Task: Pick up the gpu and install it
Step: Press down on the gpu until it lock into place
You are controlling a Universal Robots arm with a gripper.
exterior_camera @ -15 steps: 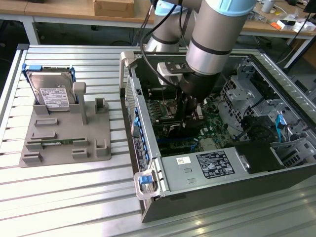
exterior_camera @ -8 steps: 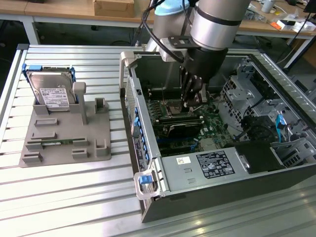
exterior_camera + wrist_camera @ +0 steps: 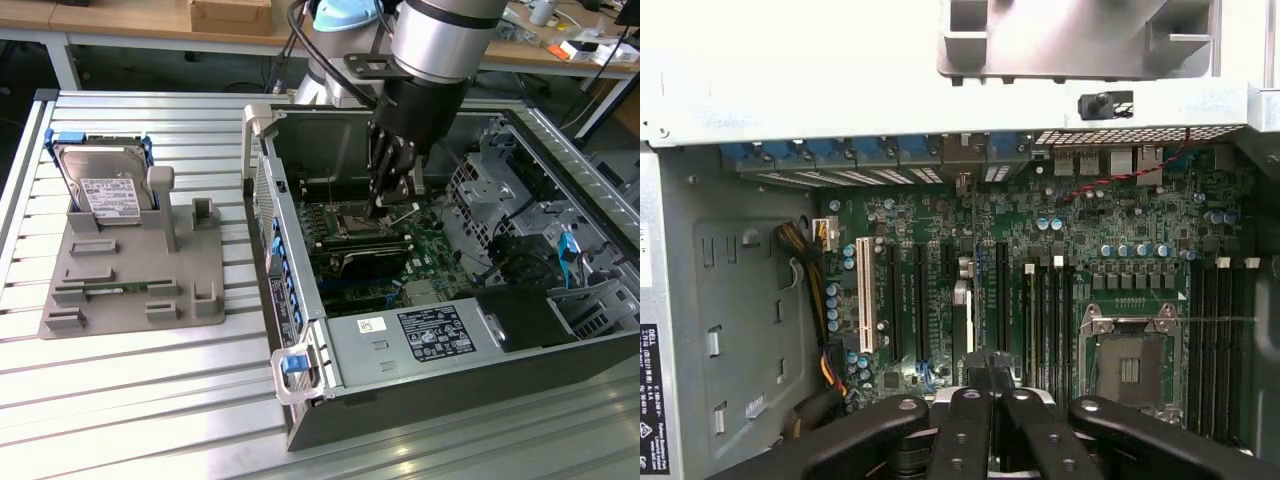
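While my hand (image 3: 388, 195) hangs inside the case (image 3: 300, 400), fingers drawn together with nothing between them, it sits directly above the motherboard (image 3: 940, 230) slots.

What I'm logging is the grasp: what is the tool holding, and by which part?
Nothing: the tool hangs low over the motherboard inside the open case, its tip closed and empty.

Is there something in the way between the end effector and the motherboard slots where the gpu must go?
Nothing visible. The end effector hangs inside the open case over the motherboard; a card stands in one of its slots, the cable bundle aside.
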